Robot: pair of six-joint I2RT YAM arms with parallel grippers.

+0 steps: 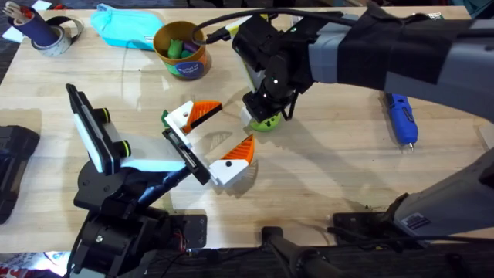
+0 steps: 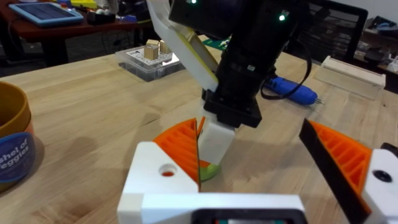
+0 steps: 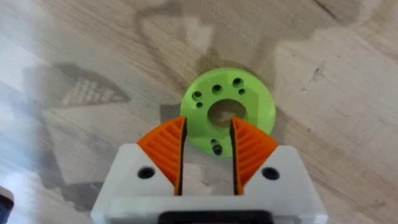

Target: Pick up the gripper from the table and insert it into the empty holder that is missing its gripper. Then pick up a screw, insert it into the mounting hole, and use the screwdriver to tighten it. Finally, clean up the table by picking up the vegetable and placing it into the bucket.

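The screw stand, a flat green disc with holes, lies mid-table (image 1: pixel 264 122). My right gripper (image 3: pixel 208 124) stands straight over it (image 1: pixel 266 112), its orange pads part open over the disc's near part. My left gripper (image 1: pixel 231 125) is open beside it, nothing between its fingers. Both white blocks, the gripper (image 1: pixel 185 116) among them, sit on the black holder (image 1: pixel 185 150). A mounting hole (image 2: pixel 166 169) shows in one block. The blue screwdriver (image 1: pixel 401 117) lies to the right. The yellow bucket (image 1: pixel 181 48) stands at the back, holding several pieces. The screw stands in a hole in the disc's near part.
A grey tape roll with a dark cylinder (image 1: pixel 50 35) and a teal pouch (image 1: pixel 123 27) lie at the back left. A black object (image 1: pixel 11 166) sits at the left edge. A clear box (image 2: pixel 146 56) and a white box (image 2: pixel 351 71) stand farther off.
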